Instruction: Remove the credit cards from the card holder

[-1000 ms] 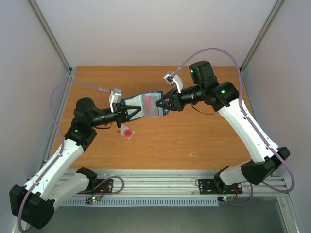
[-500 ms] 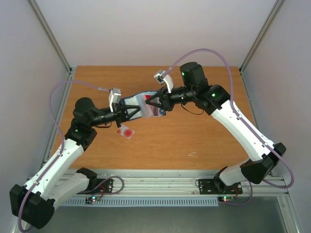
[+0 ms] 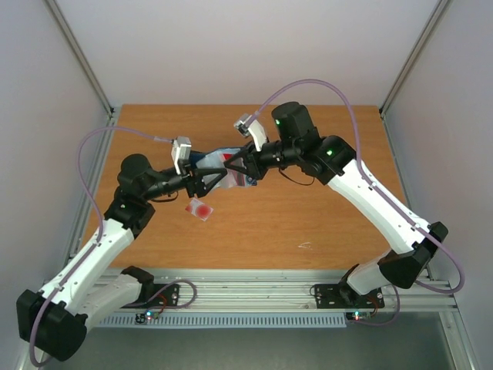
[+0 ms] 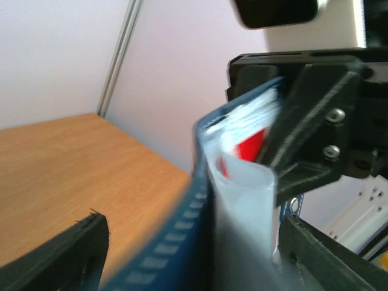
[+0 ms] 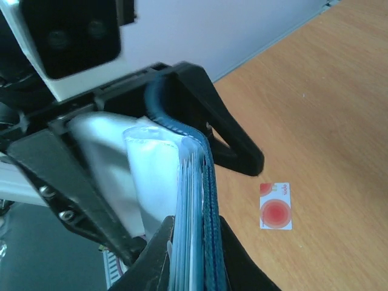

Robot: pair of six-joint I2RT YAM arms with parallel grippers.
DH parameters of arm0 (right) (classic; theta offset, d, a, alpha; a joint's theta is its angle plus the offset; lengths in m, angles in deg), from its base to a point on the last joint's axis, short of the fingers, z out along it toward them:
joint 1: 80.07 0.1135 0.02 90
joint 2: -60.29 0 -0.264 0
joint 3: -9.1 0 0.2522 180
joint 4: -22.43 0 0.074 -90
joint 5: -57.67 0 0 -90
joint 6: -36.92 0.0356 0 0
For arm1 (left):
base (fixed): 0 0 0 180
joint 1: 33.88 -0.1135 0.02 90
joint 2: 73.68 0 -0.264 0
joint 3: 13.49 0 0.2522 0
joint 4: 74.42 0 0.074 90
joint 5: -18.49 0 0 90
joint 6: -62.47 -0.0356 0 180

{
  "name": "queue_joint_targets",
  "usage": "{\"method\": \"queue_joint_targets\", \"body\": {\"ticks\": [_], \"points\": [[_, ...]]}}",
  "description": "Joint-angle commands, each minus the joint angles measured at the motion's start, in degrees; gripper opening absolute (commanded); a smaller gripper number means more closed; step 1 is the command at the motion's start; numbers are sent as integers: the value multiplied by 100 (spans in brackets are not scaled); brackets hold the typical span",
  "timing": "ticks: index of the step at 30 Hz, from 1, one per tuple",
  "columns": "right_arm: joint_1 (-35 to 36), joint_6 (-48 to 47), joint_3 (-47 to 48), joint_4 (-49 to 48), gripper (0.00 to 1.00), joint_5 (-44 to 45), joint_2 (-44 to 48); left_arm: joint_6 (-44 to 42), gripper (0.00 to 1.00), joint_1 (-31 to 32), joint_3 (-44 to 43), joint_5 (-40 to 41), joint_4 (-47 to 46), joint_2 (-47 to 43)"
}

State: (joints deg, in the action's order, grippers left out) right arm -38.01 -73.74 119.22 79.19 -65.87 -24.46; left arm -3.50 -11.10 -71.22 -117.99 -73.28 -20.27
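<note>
The navy card holder (image 3: 225, 162) hangs in the air between both arms, its pale pockets bulging. My right gripper (image 3: 236, 164) is shut on its stacked pockets and cover (image 5: 193, 182), one finger on each side. My left gripper (image 3: 211, 182) stands open around the holder's other end (image 4: 200, 230), its left finger well away from the navy cover. A red credit card (image 4: 251, 144) peeks from a pocket near the right gripper's black fingers (image 4: 306, 121). A pale card with a red circle (image 3: 200, 209) lies flat on the table (image 5: 276, 207). No other cards show.
The wooden table (image 3: 308, 208) is walled by pale panels on three sides. A small pale mark (image 3: 305, 246) sits on the wood near the front edge. Both arm bases stand on the metal rail (image 3: 254, 297) in front.
My left gripper has opened and let go of the card holder. My right gripper has slid leftward along the holder and stays clamped on it. The pale card has not moved.
</note>
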Motion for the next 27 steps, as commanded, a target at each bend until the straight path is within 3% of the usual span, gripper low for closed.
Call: {"method": "queue_joint_targets", "body": {"ticks": [1,4,5,6,9,13,16,18,19,22,24,27], "points": [[97,-170,283,-202,1,-91,46,-146,64,35,-83,339,-22,121],[52,-244,287,-183,2,-312,146,-227,18,33,-142,271,90,67],[-22,-228,281,-167,6,-389,185,-245,6,31,-157,165,112,9],[-133,-164,262,-171,11,-531,227,-285,1,26,-163,60,123,-38],[-511,-41,133,-149,35,-907,370,-268,0,24,-166,-35,104,-127],[-756,-239,-59,216,51,-733,529,-55,0,-19,-179,-76,-93,-123],[-753,-279,-33,436,73,-785,479,-126,0,-20,-267,-68,-12,-86],[-718,-247,-114,353,93,-935,469,-199,0,-20,-294,-11,58,-55],[-701,-245,-166,298,95,-927,468,-213,0,-20,-304,-6,36,-46],[-694,-318,-268,281,87,-1044,438,-132,0,-20,-314,-61,-22,-30],[-695,-411,-305,351,72,-1119,446,-164,0,-26,-302,-97,33,-45],[-720,-541,-332,481,40,-1217,499,-227,0,-52,-265,-58,85,-73]]}}
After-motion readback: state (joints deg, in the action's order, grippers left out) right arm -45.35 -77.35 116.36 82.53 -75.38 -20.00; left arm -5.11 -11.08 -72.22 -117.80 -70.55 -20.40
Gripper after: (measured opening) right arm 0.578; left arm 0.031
